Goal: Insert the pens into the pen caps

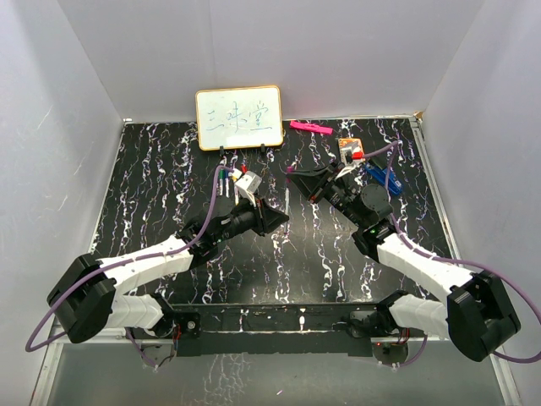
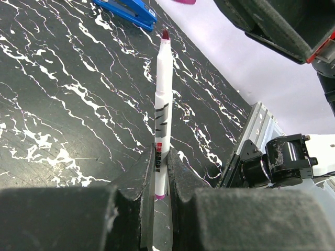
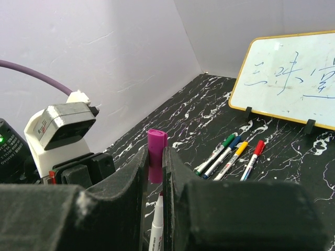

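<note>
My left gripper [image 1: 279,220] [image 2: 159,159] is shut on the lower end of a white pen [image 2: 163,99] with a dark purple tip, which points at the right gripper. My right gripper [image 1: 299,176] [image 3: 155,157] is shut on a purple cap [image 3: 156,149] [image 1: 290,170]. In the right wrist view the pen [image 3: 157,225] rises between my fingers, its tip just under the cap's lower end. The pen also shows in the top view [image 1: 287,201]. Several capped pens, green [image 3: 222,146], blue [image 3: 226,153], yellow [image 3: 235,155] and red [image 3: 254,155], lie side by side before the whiteboard.
A small whiteboard [image 1: 239,118] stands at the back on the black marbled table [image 1: 152,194]. A pink marker [image 1: 310,128] lies at the back. A blue clip [image 1: 376,173] [image 2: 128,10] and an orange box [image 1: 349,148] sit behind the right arm. Grey walls enclose the table.
</note>
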`<state>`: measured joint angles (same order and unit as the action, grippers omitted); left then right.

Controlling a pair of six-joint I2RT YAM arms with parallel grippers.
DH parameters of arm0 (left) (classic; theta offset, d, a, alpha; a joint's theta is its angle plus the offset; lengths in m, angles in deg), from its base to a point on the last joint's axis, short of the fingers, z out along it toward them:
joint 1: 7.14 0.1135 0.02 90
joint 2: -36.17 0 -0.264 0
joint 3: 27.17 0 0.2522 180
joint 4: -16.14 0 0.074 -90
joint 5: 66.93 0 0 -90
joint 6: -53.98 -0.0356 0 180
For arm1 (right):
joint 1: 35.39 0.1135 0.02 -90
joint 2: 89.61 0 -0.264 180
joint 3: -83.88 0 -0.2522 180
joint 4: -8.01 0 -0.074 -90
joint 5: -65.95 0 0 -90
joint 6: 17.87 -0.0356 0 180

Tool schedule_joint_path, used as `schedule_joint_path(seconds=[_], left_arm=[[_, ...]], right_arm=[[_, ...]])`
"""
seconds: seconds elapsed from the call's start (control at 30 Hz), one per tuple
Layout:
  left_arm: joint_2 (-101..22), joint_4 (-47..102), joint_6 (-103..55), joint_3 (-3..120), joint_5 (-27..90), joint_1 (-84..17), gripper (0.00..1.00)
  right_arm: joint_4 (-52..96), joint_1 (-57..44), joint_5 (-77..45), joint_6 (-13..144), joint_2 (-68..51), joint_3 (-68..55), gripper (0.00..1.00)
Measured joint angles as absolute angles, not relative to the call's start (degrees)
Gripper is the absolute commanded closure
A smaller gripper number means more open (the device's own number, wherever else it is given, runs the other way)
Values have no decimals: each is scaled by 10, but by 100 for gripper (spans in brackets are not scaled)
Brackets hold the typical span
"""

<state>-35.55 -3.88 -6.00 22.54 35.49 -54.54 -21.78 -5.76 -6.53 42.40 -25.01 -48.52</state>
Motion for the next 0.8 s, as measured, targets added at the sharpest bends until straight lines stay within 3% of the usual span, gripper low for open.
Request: schedule_joint_path(seconds=[0.8], left_arm=[[-356,-39,-60,225,345,-545,100]], right_arm=[[-217,-58,-58,420,-239,-497,100]])
